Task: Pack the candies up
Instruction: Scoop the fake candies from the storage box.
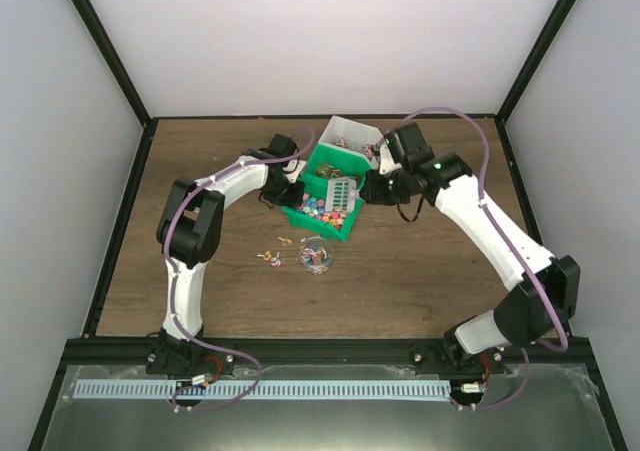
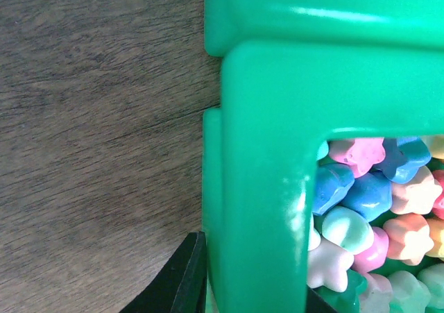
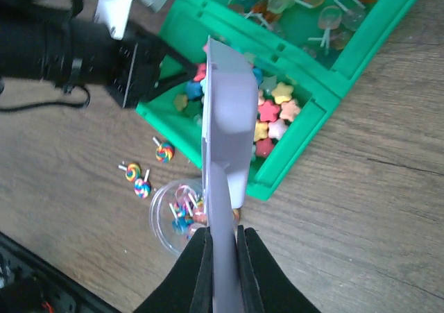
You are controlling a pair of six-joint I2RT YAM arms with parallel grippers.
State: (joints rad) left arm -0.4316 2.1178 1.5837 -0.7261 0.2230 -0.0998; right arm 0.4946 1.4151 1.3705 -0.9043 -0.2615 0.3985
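1. The right gripper (image 3: pixel 223 261) has its jaws clenched on the narrow end of the grey scoop (image 3: pixel 227 139). The scoop hangs above the candies in the green bin (image 3: pixel 295 150); I cannot tell whether it carries a load.
2. The star-shaped candies (image 3: pixel 274 112) lie heaped in that bin's front compartment. A few sweets already sit in the clear cup (image 3: pixel 163 219), just beside the bin on the table (image 3: pixel 361 209).
3. The left gripper (image 2: pixel 253 292) straddles the bin's side wall, one finger outside and one inside, jaws seemingly clamped on it. That brace matters, since a scoop pushed into the heap would likely shove a light bin.
4. The best approach, as I judge it, is to run the scoop's lip low along the bin floor, take a modest load, and level it before lifting.
5. Bring the scoop over the cup's mouth, which looks not much wider than the scoop, and tilt slowly from close above.
6. Loose lollipops (image 3: pixel 141 186) on the table near the cup suggest how easily pieces miss, so pour centred rather than from the side.
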